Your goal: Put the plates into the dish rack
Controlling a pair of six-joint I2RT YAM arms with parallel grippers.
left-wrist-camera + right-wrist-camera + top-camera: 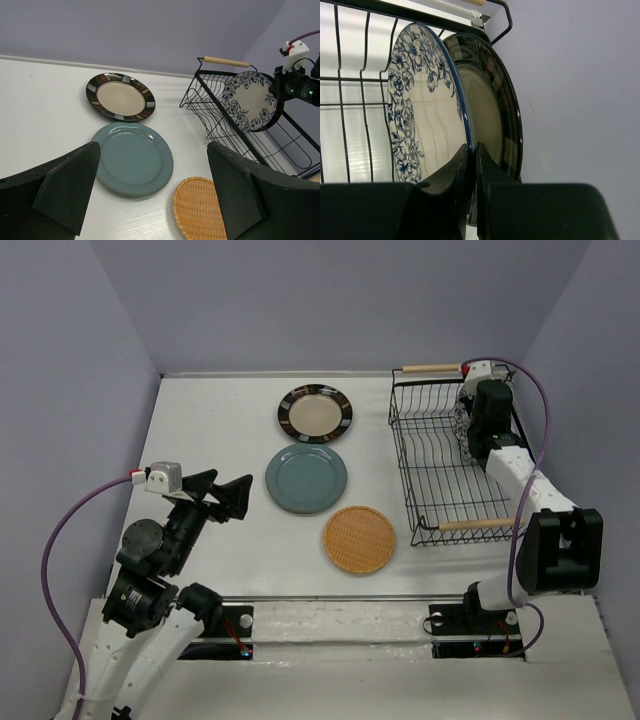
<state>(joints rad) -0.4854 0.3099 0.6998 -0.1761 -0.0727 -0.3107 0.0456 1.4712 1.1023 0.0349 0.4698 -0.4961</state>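
The white counter (220,420) carries three flat plates: a striped-rim cream plate (315,413) farthest, a teal plate (306,479) next, an orange wicker plate (359,538) nearest. A black wire dish rack (477,525) stands to their right.

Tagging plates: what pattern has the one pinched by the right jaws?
The plate is white with blue flowers; the right wrist view shows it best.

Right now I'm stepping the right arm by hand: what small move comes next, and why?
Probably open the right gripper and let go: it pinches the rim of the floral plate, which stands upright in the rack beside a striped plate. Whether its bottom edge is seated is hidden.
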